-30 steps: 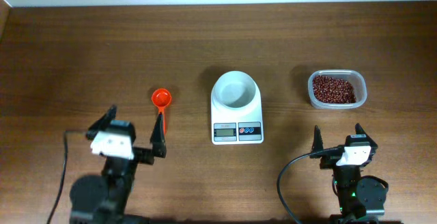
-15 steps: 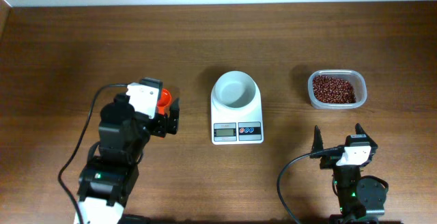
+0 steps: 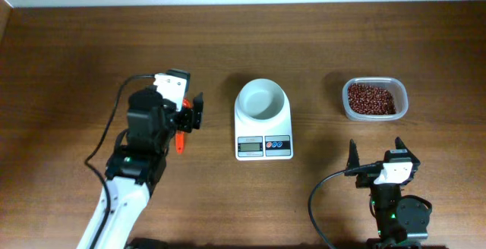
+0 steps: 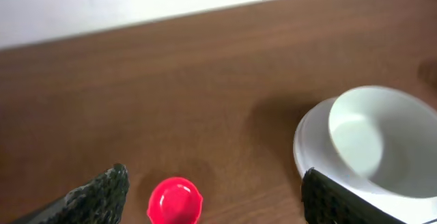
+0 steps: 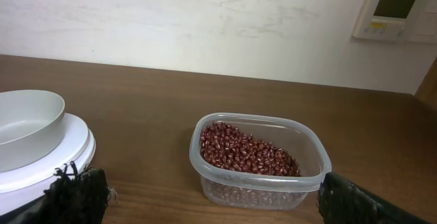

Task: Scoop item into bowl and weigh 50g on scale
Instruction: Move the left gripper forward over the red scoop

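A red-orange scoop (image 4: 175, 201) lies on the table with its round cup up, between the spread fingers (image 4: 102, 193) of my left gripper (image 4: 215, 191), which is open and hovers over it. From overhead only the scoop's handle (image 3: 180, 140) shows below the left gripper (image 3: 187, 118). The white bowl (image 3: 262, 100) sits empty on the scale (image 3: 263, 147). The beans (image 3: 370, 99) fill a clear plastic container (image 5: 311, 152) at the right. My right gripper (image 3: 376, 156) stands open at the front edge, short of the container.
The bowl (image 4: 382, 138) and the scale's platform (image 4: 313, 152) lie close to the right of the left gripper's right finger. A pale wall runs along the table's far edge. Bare wood lies between scoop, scale and container.
The left arm has swung forward from the front edge to hover over the scoop, covering its cup from above. The right arm has not moved.
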Controlling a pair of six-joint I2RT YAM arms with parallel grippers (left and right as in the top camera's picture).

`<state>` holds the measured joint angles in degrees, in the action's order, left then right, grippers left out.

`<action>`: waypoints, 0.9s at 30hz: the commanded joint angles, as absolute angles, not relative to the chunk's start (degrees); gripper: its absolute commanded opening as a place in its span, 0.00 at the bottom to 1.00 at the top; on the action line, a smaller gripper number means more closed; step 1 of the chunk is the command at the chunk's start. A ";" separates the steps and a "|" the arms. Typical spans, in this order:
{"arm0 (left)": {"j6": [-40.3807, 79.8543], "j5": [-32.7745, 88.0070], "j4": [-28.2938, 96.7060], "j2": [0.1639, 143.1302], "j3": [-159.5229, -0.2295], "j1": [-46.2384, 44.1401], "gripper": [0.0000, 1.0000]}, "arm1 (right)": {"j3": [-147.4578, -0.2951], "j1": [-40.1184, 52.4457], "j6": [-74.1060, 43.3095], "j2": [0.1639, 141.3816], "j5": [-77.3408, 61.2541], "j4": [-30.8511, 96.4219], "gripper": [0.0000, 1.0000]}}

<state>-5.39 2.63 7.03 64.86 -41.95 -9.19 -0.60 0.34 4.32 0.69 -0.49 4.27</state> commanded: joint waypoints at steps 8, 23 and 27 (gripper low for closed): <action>-5.80 2.72 8.21 74.02 -43.00 -8.82 0.79 | -0.32 -0.08 4.08 0.36 -0.84 4.54 0.99; 3.49 -3.16 10.09 84.71 -43.00 -8.82 0.80 | -0.32 -0.08 4.08 0.36 -0.84 4.54 0.99; 3.62 -5.80 8.54 84.68 -43.00 -8.82 0.99 | -0.32 -0.08 4.08 0.36 -0.84 4.54 0.99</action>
